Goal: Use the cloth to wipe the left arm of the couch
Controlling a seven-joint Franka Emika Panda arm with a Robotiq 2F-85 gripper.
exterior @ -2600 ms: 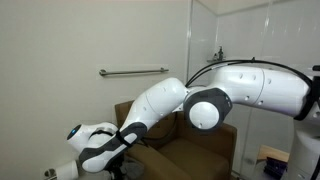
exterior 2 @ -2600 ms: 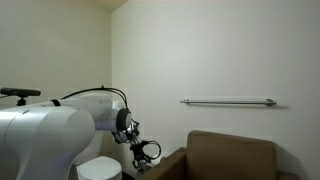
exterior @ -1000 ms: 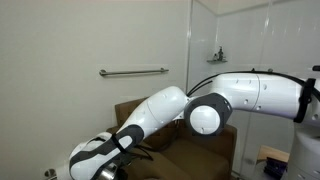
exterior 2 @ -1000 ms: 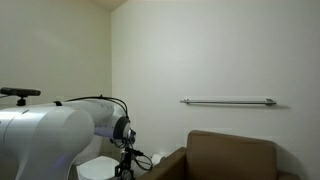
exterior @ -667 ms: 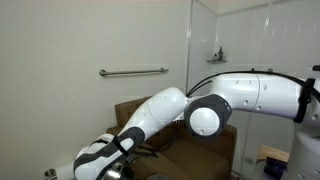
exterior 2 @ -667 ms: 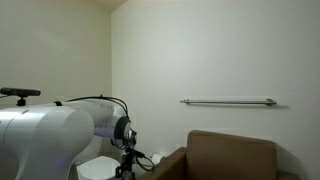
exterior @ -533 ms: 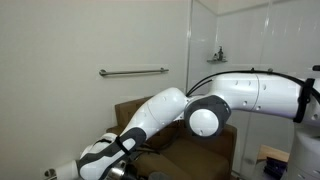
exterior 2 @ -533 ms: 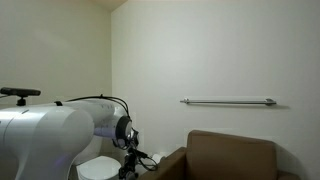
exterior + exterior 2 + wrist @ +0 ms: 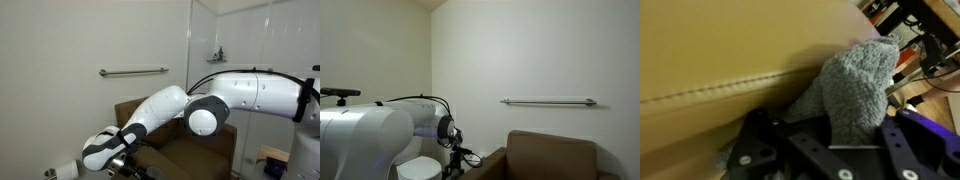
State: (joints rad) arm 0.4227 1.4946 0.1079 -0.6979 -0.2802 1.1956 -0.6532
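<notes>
cloth gripped in jaws, wrist view and one exterior view

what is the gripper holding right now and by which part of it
The gripper holds the grey cloth, pinched by a bunched fold at its lower end between the shut jaws. The rest bulges out beside the tan couch.

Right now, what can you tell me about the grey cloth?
The cloth is grey, fuzzy, knitted-looking fabric, bunched into a wrinkled lump. The shut pincer grips its lower part, and the bunch seems to press against the tan couch just below a stitched seam. The wrist view shows it best; a bit also shows at the bottom of one exterior view.
</notes>
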